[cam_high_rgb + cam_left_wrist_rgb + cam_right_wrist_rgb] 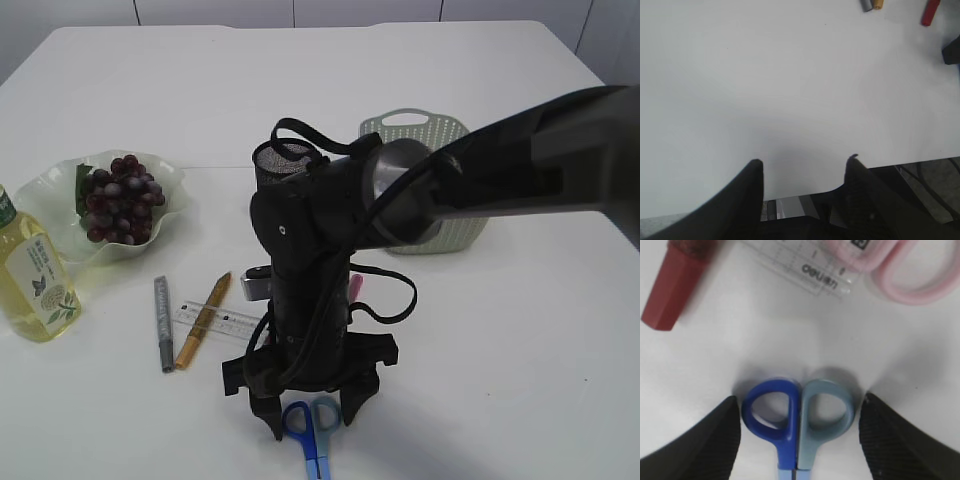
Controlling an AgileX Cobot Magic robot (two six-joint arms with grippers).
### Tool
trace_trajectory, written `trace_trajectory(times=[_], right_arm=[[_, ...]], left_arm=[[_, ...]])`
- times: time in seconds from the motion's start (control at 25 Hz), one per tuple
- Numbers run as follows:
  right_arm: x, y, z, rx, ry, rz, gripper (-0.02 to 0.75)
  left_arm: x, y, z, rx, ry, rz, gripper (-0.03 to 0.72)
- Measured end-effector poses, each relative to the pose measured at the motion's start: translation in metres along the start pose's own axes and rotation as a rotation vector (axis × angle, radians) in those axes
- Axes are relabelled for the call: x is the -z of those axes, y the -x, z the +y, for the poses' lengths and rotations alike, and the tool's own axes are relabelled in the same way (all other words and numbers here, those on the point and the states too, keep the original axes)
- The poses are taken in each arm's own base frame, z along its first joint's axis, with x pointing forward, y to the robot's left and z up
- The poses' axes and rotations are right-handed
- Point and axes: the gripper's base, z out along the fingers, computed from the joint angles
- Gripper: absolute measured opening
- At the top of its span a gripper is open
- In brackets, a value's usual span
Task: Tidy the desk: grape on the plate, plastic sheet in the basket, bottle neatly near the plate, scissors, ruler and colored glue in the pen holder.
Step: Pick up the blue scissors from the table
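Note:
Blue-handled scissors (300, 420) lie at the table's front middle. My right gripper (312, 425) points straight down over them. In the right wrist view its open fingers straddle the two handle loops (797, 412) with a narrow gap on each side. My left gripper (805, 161) stands open over bare table, holding nothing. Grapes (118, 198) sit on the clear wavy plate (45, 205), and the yellow bottle (35, 275) stands left of it. The clear ruler (228, 322), a grey glue pen (162, 322) and an orange one (203, 320) lie left of my arm. No plastic sheet shows.
The black mesh pen holder (283, 160) stands behind my right arm, and the pale green basket (420, 130) sits to its right. A red glue stick (675, 290) lies on the near side of the ruler, and pink scissors handles (910, 275) lie at its right end.

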Motion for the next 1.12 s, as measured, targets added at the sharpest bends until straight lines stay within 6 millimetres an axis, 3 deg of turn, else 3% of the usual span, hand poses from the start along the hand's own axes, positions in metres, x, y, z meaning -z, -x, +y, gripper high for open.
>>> trace_trajectory(times=[0.84,1.12], right_arm=[[0.0,0.0001,-0.0001,-0.001,-0.001,-0.001,0.54],[0.0,0.0002,-0.0004,0.001,-0.004,-0.002,0.455]], left_arm=[[0.0,0.0,0.0,0.0,0.0,0.0,0.386],[0.0,0.0,0.0,0.0,0.0,0.0,0.386]])
